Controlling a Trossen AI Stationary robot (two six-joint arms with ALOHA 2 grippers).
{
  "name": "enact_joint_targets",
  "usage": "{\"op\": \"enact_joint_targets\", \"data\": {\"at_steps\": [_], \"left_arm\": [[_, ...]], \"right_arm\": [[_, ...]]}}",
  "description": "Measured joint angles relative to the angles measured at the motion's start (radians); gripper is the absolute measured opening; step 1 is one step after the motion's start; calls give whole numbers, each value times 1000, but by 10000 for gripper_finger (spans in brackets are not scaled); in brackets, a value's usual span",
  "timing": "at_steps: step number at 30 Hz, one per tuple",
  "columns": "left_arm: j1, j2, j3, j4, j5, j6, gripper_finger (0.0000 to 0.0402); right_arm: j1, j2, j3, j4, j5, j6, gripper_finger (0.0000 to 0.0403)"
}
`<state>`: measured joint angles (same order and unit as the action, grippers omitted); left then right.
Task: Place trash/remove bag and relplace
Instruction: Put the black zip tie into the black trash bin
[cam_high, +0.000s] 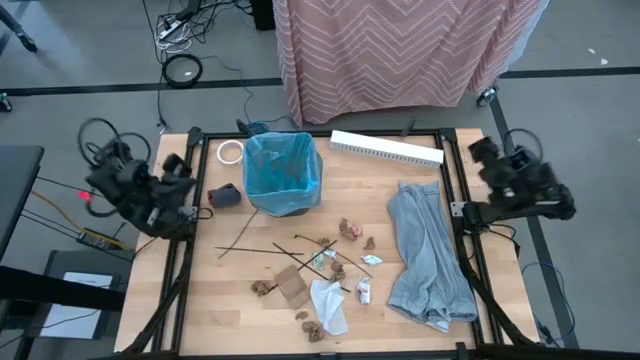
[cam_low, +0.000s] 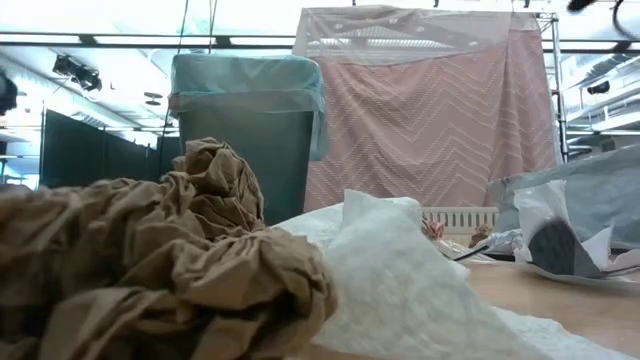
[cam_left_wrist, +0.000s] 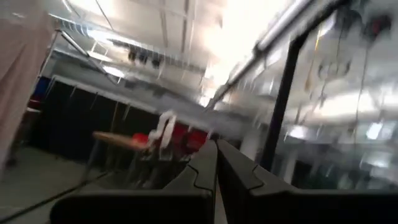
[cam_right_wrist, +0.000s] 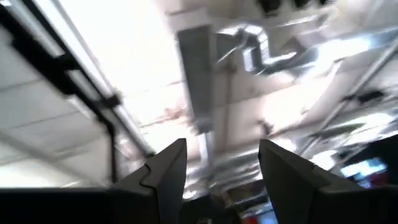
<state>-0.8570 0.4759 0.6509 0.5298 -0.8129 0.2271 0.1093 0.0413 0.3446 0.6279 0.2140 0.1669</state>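
Wooden counter (cam_high: 240, 300), black frame rails on both sides. Grey cloth (cam_high: 428, 255) lies crumpled along the right half. Bin (cam_high: 282, 172) with blue bag liner stands upright at back centre. White slatted strip (cam_high: 387, 149) lies at the back edge, right of the bin. White tape ring (cam_high: 231, 152) and dark lump (cam_high: 225, 195) sit left of the bin. No readable writing.

Trash (cam_high: 318, 275) is scattered in front of the bin: white tissue, flat cardboard, brown crumpled lumps, thin dark sticks.

Left end effector (cam_left_wrist: 216, 168) over the counter's left side, fingers pressed together. Right end effector (cam_right_wrist: 222, 163) off the right edge, fingers spread.
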Motion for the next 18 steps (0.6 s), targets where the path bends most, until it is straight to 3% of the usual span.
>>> {"op": "enact_joint_targets", "data": {"at_steps": [2, 4, 6, 8, 10, 13, 15, 18], "left_arm": [[-1, 144, 153, -219, -98, -15, 19], [-1, 285, 305, -515, -252, -125, 19], [-1, 408, 428, -857, -404, -369, 19], [11, 507, 512, -1190, -459, -757, 19], [35, 594, 547, -1470, -391, -1165, 19], [78, 714, 537, -1775, -108, -1653, 19], [103, 787, 527, -1929, 102, -1832, 19], [138, 883, 510, -2069, 296, -1951, 19]], "right_arm": [[0, 40, 85, -122, -50, 37, 191], [0, 87, 170, -261, -86, 66, 190], [0, 135, 241, -391, -106, 83, 187], [0, 177, 290, -517, -110, 98, 185], [0, 209, 321, -619, -109, 115, 182], [0, 237, 336, -700, -109, 138, 178], [0, 249, 336, -729, -109, 154, 177], [0, 256, 336, -739, -109, 156, 177]]}}
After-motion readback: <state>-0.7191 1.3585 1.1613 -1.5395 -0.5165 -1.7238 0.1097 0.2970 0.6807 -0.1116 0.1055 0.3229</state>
